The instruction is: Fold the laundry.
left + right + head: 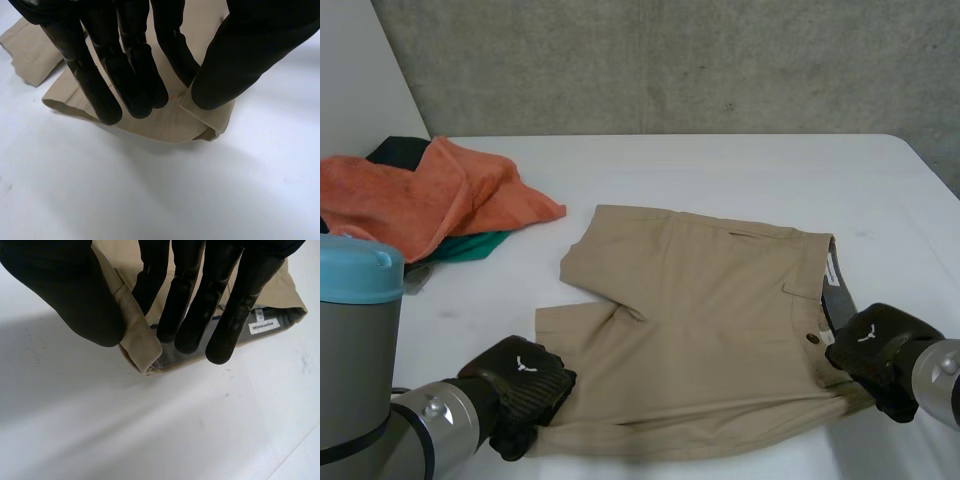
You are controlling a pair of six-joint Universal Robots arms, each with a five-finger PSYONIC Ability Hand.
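Here, your left hand (132,60) pinches the near leg-hem corner of the tan shorts (700,320) between thumb and fingers. Your right hand (187,290) clamps the near waistband corner likewise. The shorts lie spread on the white table (720,170) between both hands, close to an orange towel (420,195).

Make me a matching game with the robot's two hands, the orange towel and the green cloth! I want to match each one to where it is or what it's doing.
Things:
1. left hand
2. right hand
3. orange towel
4. green cloth

Places:
A. pinching the waistband corner of the beige shorts
B. peeking out from under the orange towel
C. pinching a leg hem of the beige shorts
D. crumpled on top of the pile

Pairs: 1-C, 2-A, 3-D, 4-B.
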